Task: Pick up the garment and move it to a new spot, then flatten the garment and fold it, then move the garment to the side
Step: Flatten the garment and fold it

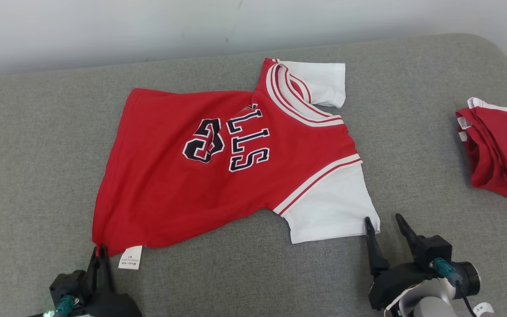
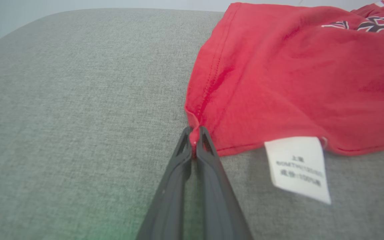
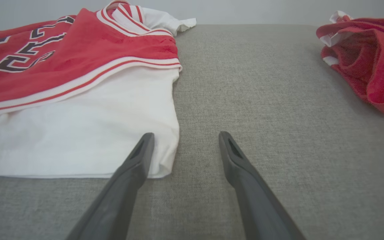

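Observation:
The garment [image 1: 218, 167] is a red jersey with white sleeves and dark lettering, spread on the grey padded surface with its collar toward the far right. My left gripper [image 1: 98, 252] is shut on the garment's near left hem corner [image 2: 195, 131], beside a white care label [image 2: 297, 166]. My right gripper [image 1: 383, 223] stands open at the near corner of the white sleeve [image 3: 78, 133]; its left finger [image 3: 142, 150] lies over the sleeve's corner, the right finger [image 3: 232, 156] over bare surface.
A second red and white garment [image 1: 500, 154] lies bunched at the right edge of the grey surface [image 1: 38, 154], seen also as the bunched red cloth [image 3: 368, 63] in the right wrist view. A pale wall runs behind the surface's far edge.

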